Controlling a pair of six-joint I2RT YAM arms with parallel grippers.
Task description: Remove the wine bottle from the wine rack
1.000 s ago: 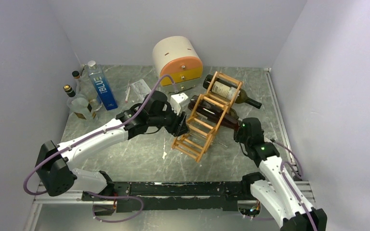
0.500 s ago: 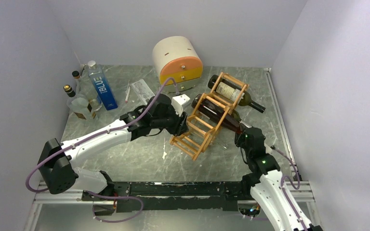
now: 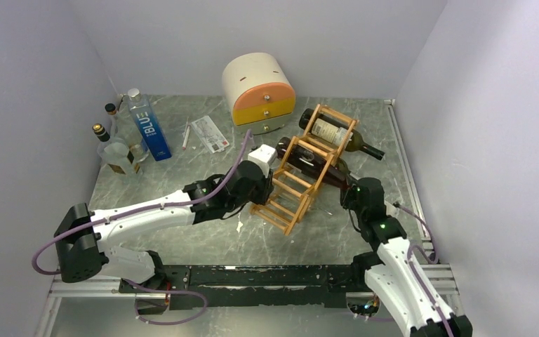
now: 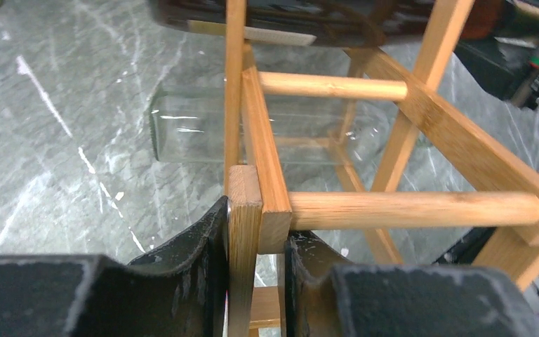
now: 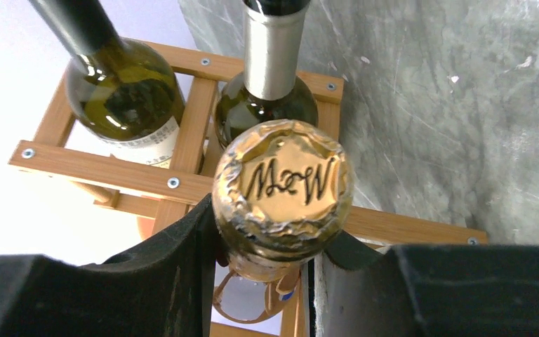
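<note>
Wine rack (image 3: 302, 175): centre of frame, standing on the bench (image 3: 309, 239); left hand (image 4: 256, 267) clamped on a corner post.
Wine bottle (image 5: 283, 186): middle tier of the rack; foil cap pinched by right hand (image 5: 261, 263).
Handling: draw straight along the bottle's axis, rack held braced, clear of the slats.

The table (image 3: 309, 242) is viewed from high above and behind the arm bases (image 3: 84, 256), with the right arm cut off by the bottom edge. The left wrist view is held close to the wine rack (image 4: 337, 207), sighted along the left hand (image 4: 256, 270). The right wrist view is sighted along the right hand (image 5: 263, 267), close on the top of a wine bottle (image 5: 281, 182). The rack is shared by all three views.
</note>
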